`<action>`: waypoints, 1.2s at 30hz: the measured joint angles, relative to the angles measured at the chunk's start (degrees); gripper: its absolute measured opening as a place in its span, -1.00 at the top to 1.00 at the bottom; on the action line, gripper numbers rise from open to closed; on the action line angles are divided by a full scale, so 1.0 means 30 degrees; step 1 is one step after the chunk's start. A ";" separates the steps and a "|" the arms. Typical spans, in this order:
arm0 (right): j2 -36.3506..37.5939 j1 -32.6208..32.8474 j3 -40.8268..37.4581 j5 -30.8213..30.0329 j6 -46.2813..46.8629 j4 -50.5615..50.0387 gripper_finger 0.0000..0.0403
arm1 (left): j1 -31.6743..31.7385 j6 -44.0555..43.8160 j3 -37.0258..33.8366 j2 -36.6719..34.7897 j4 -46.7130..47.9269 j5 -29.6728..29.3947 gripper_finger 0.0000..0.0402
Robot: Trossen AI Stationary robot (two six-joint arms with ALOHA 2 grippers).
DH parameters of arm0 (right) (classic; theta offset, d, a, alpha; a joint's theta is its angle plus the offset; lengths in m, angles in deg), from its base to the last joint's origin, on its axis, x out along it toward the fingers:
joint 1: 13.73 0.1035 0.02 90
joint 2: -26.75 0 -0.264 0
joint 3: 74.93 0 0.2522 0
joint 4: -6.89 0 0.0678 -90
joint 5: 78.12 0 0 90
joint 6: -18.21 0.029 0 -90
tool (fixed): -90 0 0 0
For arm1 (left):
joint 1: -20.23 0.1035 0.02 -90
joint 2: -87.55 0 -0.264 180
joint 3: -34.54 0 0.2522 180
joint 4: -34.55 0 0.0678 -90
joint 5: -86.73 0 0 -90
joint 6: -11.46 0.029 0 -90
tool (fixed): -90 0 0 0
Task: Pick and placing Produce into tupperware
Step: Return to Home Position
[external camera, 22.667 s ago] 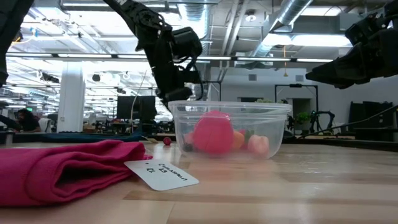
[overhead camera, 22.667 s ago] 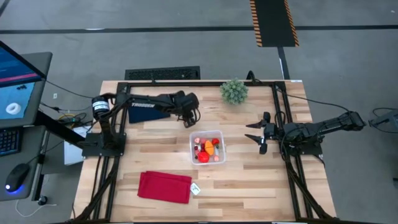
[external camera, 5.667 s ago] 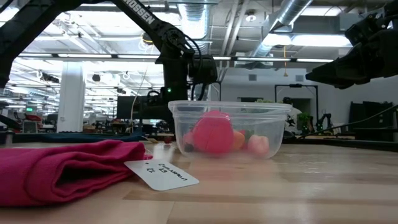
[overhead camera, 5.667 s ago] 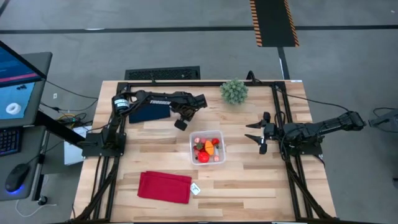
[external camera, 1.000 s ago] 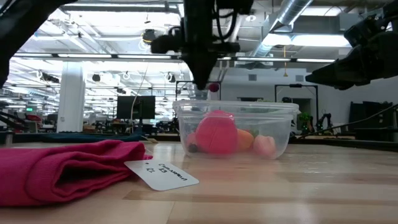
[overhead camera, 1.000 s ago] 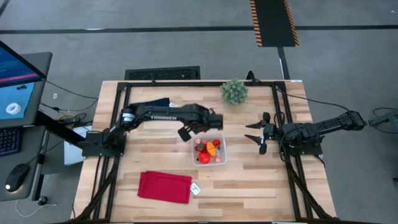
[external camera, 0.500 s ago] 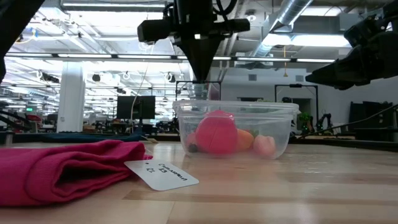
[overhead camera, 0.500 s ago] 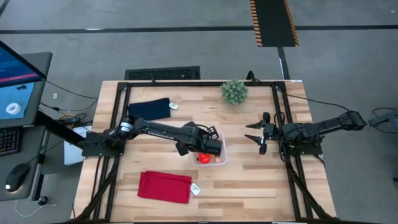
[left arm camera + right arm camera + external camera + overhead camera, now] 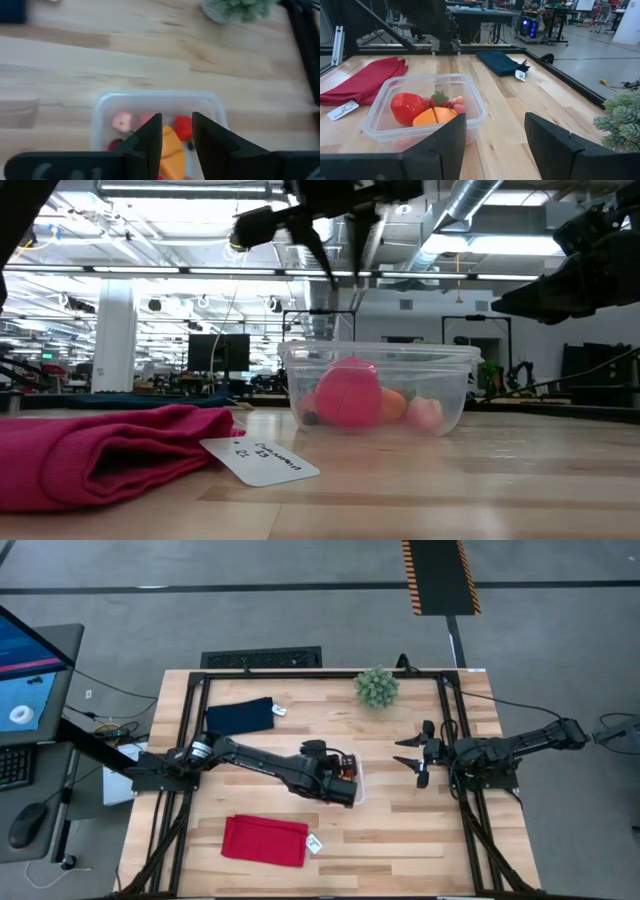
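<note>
**High view.** The left tool (image 9: 344, 783) hangs right over the tupperware (image 9: 358, 774) and hides most of it, since that is where the produce gets dropped. The right tool (image 9: 417, 756) waits well to the side of the tupperware, out of the working arm's reach. The green plant ball (image 9: 377, 686), navy cloth (image 9: 240, 715) and red cloth (image 9: 265, 840) lie on the counter (image 9: 400, 830), well apart from the tupperware.

**Low view.** The left tool (image 9: 338, 242) is above the tupperware's rim, fingers apart with nothing between them. I judge it has nothing left to carry. The produce sits inside on the tupperware's floor: a large pink fruit (image 9: 348, 393), an orange piece (image 9: 392, 402) and a small pink piece (image 9: 425, 413).

**Left wrist view.** The camera looks down between the parted fingers (image 9: 147, 137) into the tupperware (image 9: 107, 107). The tool grips nothing.

**Right wrist view.** The right tool (image 9: 495, 140) faces the tupperware (image 9: 475, 112) from the side, fingers wide apart and empty. A red tomato-like fruit (image 9: 407, 107) lies inside. No loose produce shows around the tupperware, so filling looks finished.
</note>
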 joint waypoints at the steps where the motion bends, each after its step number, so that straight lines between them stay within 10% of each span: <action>1: 0.0000 -0.0007 0.0004 0.0000 0.0000 0.0000 -0.11 | -0.0089 0.0573 0.0000 0.0000 -0.0529 0.0010 0.52; 6: 0.0000 0.0000 0.0001 0.0000 0.0000 0.0002 -0.11 | -0.0300 0.4688 -0.0092 0.1048 -0.1742 -0.0195 0.52; 12: -0.0102 0.0000 0.0004 0.0000 0.0000 -0.0031 -0.11 | -0.0329 0.9826 0.0013 0.1664 -0.4381 -0.5662 0.52; 16: -0.0262 0.0000 0.0004 0.0006 -0.0005 -0.0060 -0.11 | -0.0277 1.5162 -0.0047 0.1867 -0.3964 -0.4306 0.52; 22: -0.0452 -0.0006 0.0001 -0.0007 0.0004 0.0043 -0.11 | -0.1615 1.5877 0.0029 0.1486 -0.2638 -1.1865 0.52; 30: -0.0517 -0.0007 0.0003 0.0000 0.0000 -0.0004 -0.11 | -0.3099 0.6203 0.0007 0.0998 0.3810 -1.5741 0.52; 36: -0.0517 -0.0006 0.0004 0.0000 0.0000 -0.0004 -0.11 | -0.4049 0.7334 0.0924 0.1049 0.1494 -1.6436 0.52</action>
